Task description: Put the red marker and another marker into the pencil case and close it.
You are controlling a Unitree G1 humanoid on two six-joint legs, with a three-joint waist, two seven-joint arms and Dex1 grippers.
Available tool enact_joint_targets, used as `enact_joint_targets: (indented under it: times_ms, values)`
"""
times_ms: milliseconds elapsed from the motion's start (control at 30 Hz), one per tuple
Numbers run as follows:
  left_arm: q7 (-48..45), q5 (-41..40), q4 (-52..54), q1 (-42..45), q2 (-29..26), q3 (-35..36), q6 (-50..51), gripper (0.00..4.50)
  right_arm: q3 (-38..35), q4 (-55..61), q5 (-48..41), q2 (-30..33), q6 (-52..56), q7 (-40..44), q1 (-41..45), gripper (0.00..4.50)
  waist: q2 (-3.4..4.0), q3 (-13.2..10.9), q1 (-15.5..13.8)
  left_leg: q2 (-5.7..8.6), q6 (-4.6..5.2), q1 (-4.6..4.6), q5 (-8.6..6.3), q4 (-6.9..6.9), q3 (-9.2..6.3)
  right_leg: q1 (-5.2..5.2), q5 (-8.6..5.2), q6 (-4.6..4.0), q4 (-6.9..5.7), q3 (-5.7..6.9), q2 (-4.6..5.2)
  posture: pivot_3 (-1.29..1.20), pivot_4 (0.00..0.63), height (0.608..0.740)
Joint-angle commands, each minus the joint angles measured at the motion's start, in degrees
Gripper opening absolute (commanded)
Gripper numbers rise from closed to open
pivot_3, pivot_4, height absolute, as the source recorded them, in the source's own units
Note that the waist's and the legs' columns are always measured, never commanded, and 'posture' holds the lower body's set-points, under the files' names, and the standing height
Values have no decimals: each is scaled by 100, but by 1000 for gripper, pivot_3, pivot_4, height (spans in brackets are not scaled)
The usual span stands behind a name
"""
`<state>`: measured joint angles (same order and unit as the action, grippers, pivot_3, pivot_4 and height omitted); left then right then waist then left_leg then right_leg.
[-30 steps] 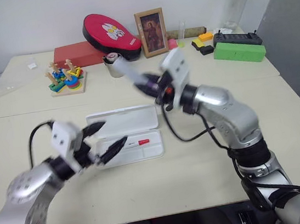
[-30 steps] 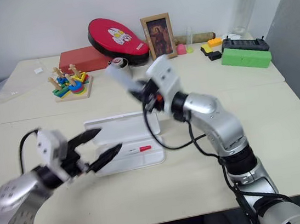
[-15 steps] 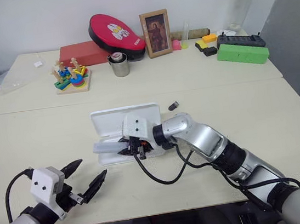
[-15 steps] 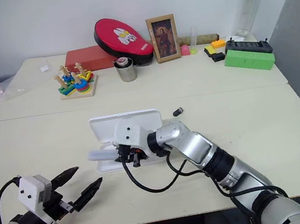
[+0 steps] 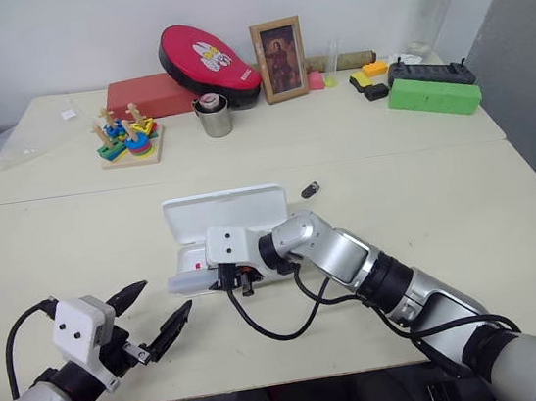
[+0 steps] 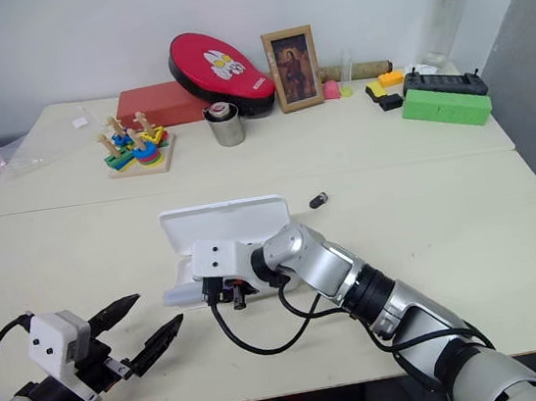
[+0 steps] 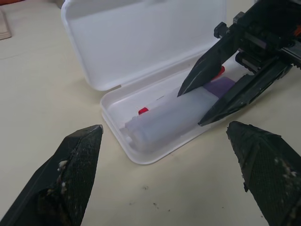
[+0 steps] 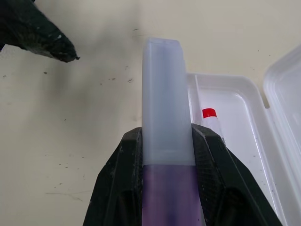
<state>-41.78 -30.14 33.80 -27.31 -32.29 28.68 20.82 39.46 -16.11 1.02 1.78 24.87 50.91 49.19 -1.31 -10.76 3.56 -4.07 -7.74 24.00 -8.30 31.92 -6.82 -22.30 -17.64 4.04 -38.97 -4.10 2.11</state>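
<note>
- Left eye view: the flat white rectangular plastic pencil case (image 5: 224, 228) is seen lying near the table's centre, with its hinged lid thrown open toward twelve o'clock.
- The right gripper (image 5: 227, 278) is seen at the tray's seven-o'clock corner, pointing toward nine o'clock, its two black fingers clamped on the short, thick, pale lavender marker (image 8: 162, 141).
- In the right wrist view the lavender marker is gripped at its purple part, and its frosted translucent part is seen projecting past the fingertips (image 8: 130, 141).
- In the left wrist view the lavender marker is seen held low in the tray along its front wall; whether it rests on the tray floor cannot be told.
- The slim white marker with a red cap (image 8: 209, 119) is seen lying inside the tray, just beside the lavender marker.
- The left gripper (image 5: 156, 312) is held above the table at about eight o'clock from the case, well apart from it, its fingers spread wide and nothing between them.
- A tiny black piece (image 5: 310, 191) is seen on the table at three o'clock of the open lid.
- A green box (image 5: 430, 96) is seen far off at about one o'clock.
</note>
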Motion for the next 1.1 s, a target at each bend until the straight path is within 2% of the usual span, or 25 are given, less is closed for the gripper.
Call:
enact_joint_targets:
  times_ms: [33,267,367,400,467,600,767,933,1100]
  values:
    - [65,-133,247,46,-68,106,10,4500,-173,80,20,-145,-142,37,126,1819,0,0,0,0,0,0,0,0,0,0,0,0,0,0,0,0,150,740]
    - [100,-190,253,164,-118,76,77,4500,-294,-7,72,-192,-213,31,167,3489,0,0,-4,0,0,0,0,0,0,0,0,0,0,0,0,0,150,740]
    - [145,-254,276,276,-141,75,123,4500,-464,225,-25,-100,-204,143,191,3989,0,0,-9,0,0,0,0,0,0,0,0,0,0,0,0,0,150,740]
    - [172,-300,308,331,-144,65,152,4500,-601,411,-142,-34,-163,221,190,4156,0,0,-10,0,0,0,0,-1,0,0,0,0,0,0,0,0,150,740]
    - [290,-497,439,615,-146,-37,283,4500,-1336,1119,-803,246,211,478,186,4420,1,-2,-32,0,0,4,0,0,0,-1,0,0,0,1,0,0,150,740]
    - [508,-652,541,1402,-233,-460,549,4500,-3021,1570,-1921,581,1153,144,540,4420,0,-4,-101,2,-1,15,0,7,-9,1,23,42,3,6,0,0,150,740]
    - [751,-727,352,2552,-157,-1154,831,4500,-3907,1032,-1875,1086,1224,-618,786,4420,-3,-2,-83,3,0,7,0,3,-8,6,24,42,4,5,-1,0,150,740]
    - [823,-549,-198,3555,110,-1815,837,4500,-3822,-139,-1141,1428,1011,-1546,639,4420,-2,-2,-33,4,1,11,0,2,-4,2,40,18,4,2,-1,0,150,740]
    - [746,-458,-538,4044,290,-2209,776,4500,-3571,-802,-814,1344,500,-1725,156,4420,0,-3,21,4,2,12,0,-1,-3,-1,40,18,1,1,-2,0,150,740]
